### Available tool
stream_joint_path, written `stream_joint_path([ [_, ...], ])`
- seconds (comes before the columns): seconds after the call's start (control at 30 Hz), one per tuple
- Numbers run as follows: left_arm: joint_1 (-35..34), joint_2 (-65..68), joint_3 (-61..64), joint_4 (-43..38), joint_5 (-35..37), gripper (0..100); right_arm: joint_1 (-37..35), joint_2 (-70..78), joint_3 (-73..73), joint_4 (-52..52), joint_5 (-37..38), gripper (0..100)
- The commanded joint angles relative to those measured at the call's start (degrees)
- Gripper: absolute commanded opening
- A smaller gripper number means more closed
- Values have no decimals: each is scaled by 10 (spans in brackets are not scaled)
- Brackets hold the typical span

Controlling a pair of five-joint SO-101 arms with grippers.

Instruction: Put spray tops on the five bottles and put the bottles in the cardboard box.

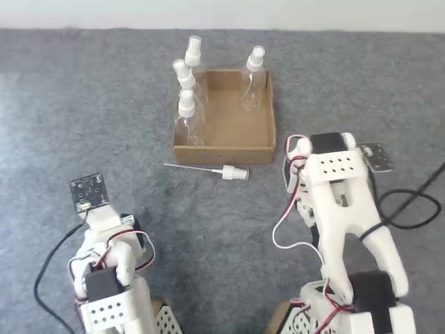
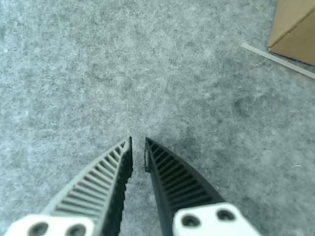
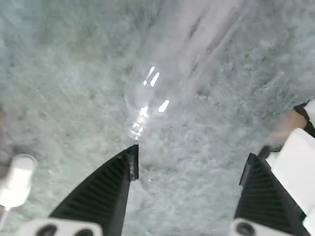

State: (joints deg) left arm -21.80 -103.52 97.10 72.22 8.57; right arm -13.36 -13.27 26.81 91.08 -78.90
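Note:
A cardboard box [image 1: 224,147] stands at the middle back of the grey carpet. Capped clear bottles stand in it: three along its left wall [image 1: 188,115] and one in the far right corner [image 1: 254,78]. A loose spray top [image 1: 234,172] with a long thin tube lies just in front of the box. In the right wrist view another clear bottle [image 3: 165,83] lies uncapped on the carpet, just ahead of my open right gripper [image 3: 193,153], and the spray top [image 3: 17,179] sits off to one side. My left gripper [image 2: 138,141] is shut and empty, low over bare carpet.
The right arm [image 1: 334,181] reaches to the box's near right corner and covers the carpet there. The left arm [image 1: 104,229] stays back near the front edge. The box corner [image 2: 295,29] and the top's tube [image 2: 275,59] lie ahead of the left gripper.

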Motion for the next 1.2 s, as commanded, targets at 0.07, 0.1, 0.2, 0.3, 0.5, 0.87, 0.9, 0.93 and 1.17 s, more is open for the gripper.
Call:
stream_joint_path([
  [0.07, -3, -10, -6, 3, 0, 37, -6, -33, -33, 14, 78, 286],
  [0.1, -3, -10, -6, 3, 0, 37, -5, -33, -33, 15, 96, 286],
  [0.2, -3, -10, -6, 3, 0, 37, -5, -34, -33, 32, 122, 286],
  [0.3, -3, -10, -6, 3, 0, 37, -5, -34, -33, 51, 152, 286],
  [0.5, -3, -10, -6, 3, 0, 37, -7, -34, -33, 87, 236, 285],
  [0.87, -3, -10, -6, 3, 0, 37, -8, -34, -32, 95, 338, 285],
  [0.9, -3, -10, -6, 3, 0, 37, -7, -34, -32, 95, 355, 285],
  [0.93, -3, -10, -6, 3, 0, 37, -6, -34, -32, 95, 374, 285],
  [1.17, -3, -10, -6, 3, 0, 37, -5, -34, -30, 96, 495, 284],
])
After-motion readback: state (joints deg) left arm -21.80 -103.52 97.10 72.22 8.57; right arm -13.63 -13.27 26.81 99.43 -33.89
